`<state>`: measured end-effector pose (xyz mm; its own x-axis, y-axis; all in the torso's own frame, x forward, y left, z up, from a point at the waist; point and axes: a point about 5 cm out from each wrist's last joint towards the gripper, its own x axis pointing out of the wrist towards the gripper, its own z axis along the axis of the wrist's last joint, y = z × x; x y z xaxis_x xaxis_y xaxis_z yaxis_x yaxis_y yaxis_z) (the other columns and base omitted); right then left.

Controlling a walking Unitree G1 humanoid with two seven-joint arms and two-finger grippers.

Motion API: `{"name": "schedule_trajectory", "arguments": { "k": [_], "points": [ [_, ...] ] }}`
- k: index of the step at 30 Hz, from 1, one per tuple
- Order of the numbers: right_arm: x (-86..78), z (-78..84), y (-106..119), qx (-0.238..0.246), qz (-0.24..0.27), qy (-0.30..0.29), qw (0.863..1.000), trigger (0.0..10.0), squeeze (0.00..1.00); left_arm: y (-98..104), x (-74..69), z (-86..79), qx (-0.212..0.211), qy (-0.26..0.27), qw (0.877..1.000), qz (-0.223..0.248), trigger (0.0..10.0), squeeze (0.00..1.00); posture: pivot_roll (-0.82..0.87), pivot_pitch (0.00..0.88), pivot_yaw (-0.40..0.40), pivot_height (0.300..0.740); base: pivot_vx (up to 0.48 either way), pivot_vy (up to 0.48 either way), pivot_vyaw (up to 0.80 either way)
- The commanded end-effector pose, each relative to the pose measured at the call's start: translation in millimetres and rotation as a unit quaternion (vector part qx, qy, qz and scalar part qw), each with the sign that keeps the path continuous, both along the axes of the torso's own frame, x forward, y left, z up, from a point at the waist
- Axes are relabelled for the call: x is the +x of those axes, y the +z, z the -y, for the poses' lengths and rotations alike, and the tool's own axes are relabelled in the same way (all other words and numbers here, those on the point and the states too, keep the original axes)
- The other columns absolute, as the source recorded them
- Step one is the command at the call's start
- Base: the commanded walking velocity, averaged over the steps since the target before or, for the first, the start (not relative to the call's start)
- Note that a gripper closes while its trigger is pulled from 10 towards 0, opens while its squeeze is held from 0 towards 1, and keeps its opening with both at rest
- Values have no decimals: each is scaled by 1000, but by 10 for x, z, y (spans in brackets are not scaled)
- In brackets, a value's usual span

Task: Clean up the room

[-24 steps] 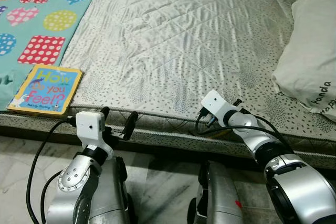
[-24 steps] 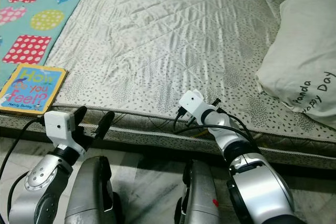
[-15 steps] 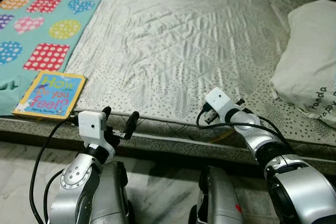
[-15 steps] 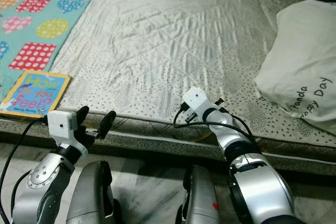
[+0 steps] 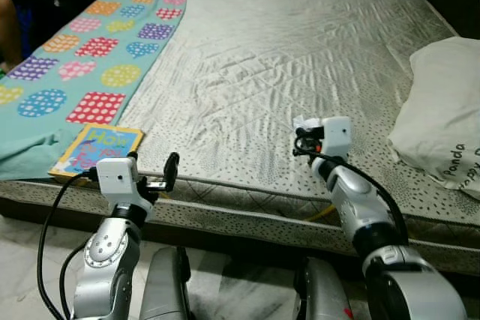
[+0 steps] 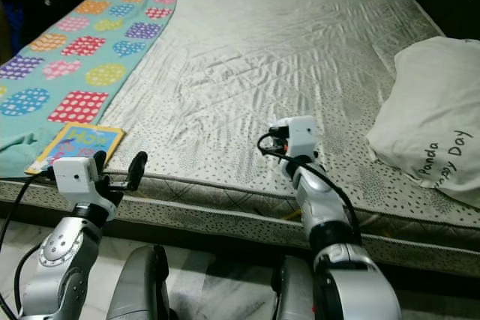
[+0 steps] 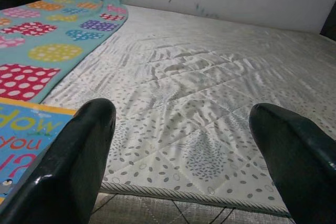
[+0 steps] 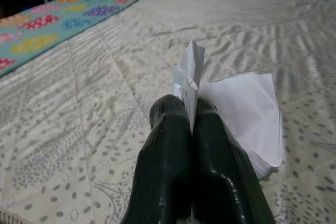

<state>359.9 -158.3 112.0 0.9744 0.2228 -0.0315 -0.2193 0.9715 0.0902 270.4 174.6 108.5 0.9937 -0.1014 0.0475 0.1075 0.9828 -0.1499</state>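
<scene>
Quilted mattress: pillow, blanket, book, paper in right hand.

I see a wide mattress with a pale quilted cover printed with small grey leaf marks, its surface creased in places. Along its left side lies a teal blanket patterned with dotted squares, circles and hearts in many colours. At the right edge rests a white pillow with black lettering. Below the bed edge I see pale marbled floor.
</scene>
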Motion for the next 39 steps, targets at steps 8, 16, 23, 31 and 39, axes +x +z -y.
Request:
{"name": "schedule_trajectory", "arguments": {
  "k": [8, 16, 23, 31, 39],
  "points": [
    [-149, 30, 144, 52, 39, -29, 997, 10000, 0, -9, 66, -9, 3, 3, 1000, 4, 10000, 0, -8, 0, 12, 548, 0, 0, 0],
    [-147, 51, 258, 51, 53, -28, 997, 10000, 0, 6, 124, 14, 4, -3, 1000, 10, 10000, 0, -13, 0, 15, 548, 0, 0, -399],
    [-141, 71, 292, 50, 50, -35, 997, 10000, 0, 10, 169, 7, 5, -3, 1000, 14, 10000, 0, -15, 0, 14, 574, 0, 0, -293],
    [-144, 76, 300, 44, 46, -35, 997, 10000, 0, 13, 190, 14, 4, -5, 1000, 17, 10000, 0, -18, 0, 16, 616, 0, 0, 0],
    [-160, 62, 304, 41, 52, -29, 997, 10000, 0, 11, 202, 18, 5, -9, 1000, 18, 10000, 0, -18, 0, 19, 639, 0, 0, 0]
  ]
}}
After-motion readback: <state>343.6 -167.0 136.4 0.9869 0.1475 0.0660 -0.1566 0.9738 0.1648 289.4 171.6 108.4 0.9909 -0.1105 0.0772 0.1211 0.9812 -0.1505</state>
